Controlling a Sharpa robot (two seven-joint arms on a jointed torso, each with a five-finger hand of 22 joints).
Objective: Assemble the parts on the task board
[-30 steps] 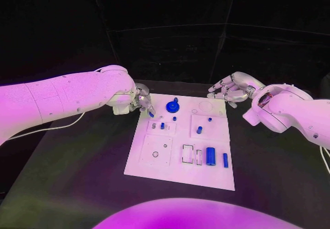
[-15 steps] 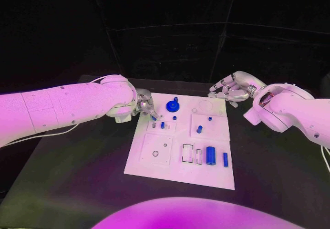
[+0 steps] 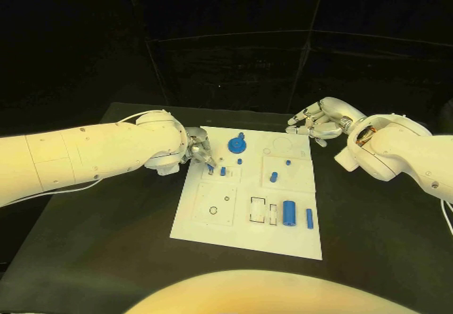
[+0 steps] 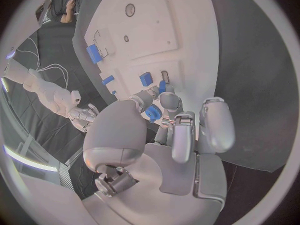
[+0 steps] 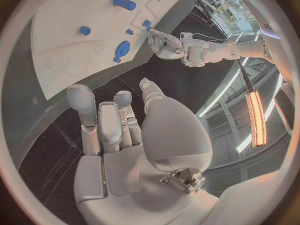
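We pinch a small blue part (image 4: 153,113) in the left hand (image 3: 196,148) over the task board (image 3: 213,226)'s far left corner; lower slowly, keep it upright. Right hand (image 3: 316,122) hovers beyond the board, fingers loosely apart, holding nothing.

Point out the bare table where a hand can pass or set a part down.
Bare black table runs along the task board's left edge, nearer than the left hand; another strip lies past the board's right edge, below the right hand. It is crowded at the board's far left corner, where the left hand holds a small blue part beside the blue knob.
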